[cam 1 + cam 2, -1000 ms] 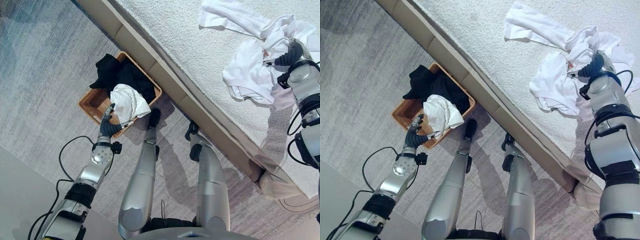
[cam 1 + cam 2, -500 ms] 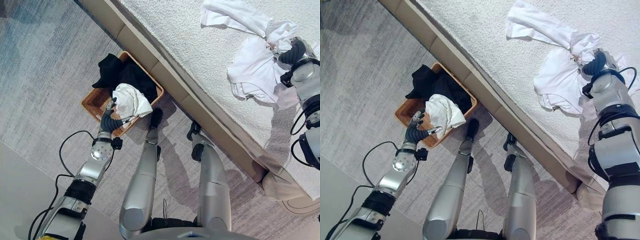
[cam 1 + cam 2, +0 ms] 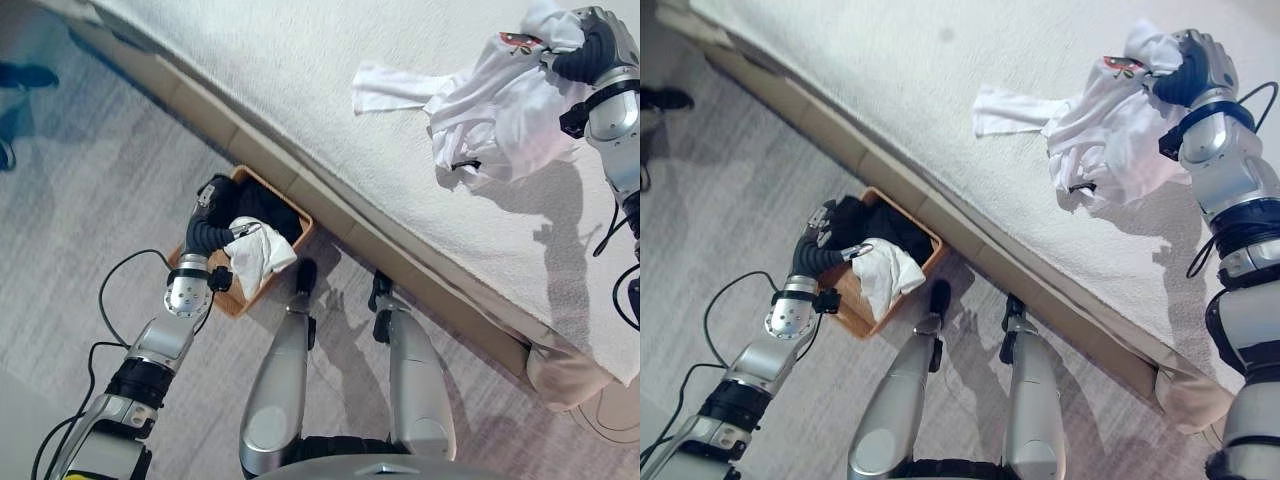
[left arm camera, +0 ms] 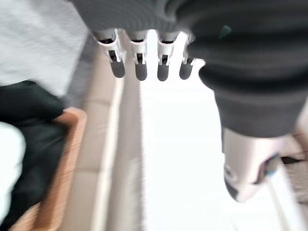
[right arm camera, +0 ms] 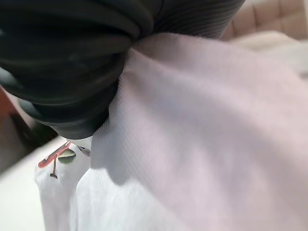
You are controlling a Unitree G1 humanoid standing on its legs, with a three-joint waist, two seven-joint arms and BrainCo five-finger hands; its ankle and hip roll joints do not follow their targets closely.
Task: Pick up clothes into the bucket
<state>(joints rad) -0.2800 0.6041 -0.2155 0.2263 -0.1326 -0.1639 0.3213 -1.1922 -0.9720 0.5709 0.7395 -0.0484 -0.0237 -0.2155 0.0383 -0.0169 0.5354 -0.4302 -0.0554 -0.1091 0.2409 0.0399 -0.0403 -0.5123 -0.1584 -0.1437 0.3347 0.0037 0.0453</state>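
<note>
Now, in the left eye view, the right hand has lifted part of the white clothes off the bed; a second ago they lay spread there, so the pick is made and the carry remains. The whole picture has also shifted, so the camera moved.

Right eye view: the basket, holding a dark garment and a white garment, sits on the floor against the bed, well apart from the partly raised clothes.

Left wrist view: the left hand hangs with fingers straight and spread, holding nothing.

Right wrist view: white cloth bunches out of the right hand's dark cover, the fingers curled on it.
</note>
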